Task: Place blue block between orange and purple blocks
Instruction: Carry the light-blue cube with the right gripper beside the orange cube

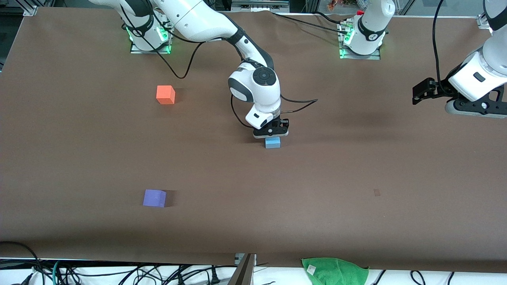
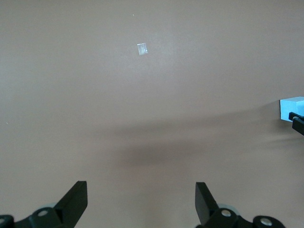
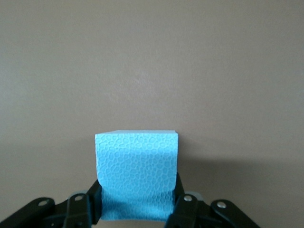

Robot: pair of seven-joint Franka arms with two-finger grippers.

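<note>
- Right end effector seen clamped on blue block at mid table; fingers pressed against two side faces, block base apparently on or just off the surface.
- Orange block lies toward right arm's end, nearer the base edge; purple block same end, nearer front edge. Gap between them left bare, judged the drop spot.
- Left end effector held open over left arm's end of table, waiting, kept out of the way.
</note>
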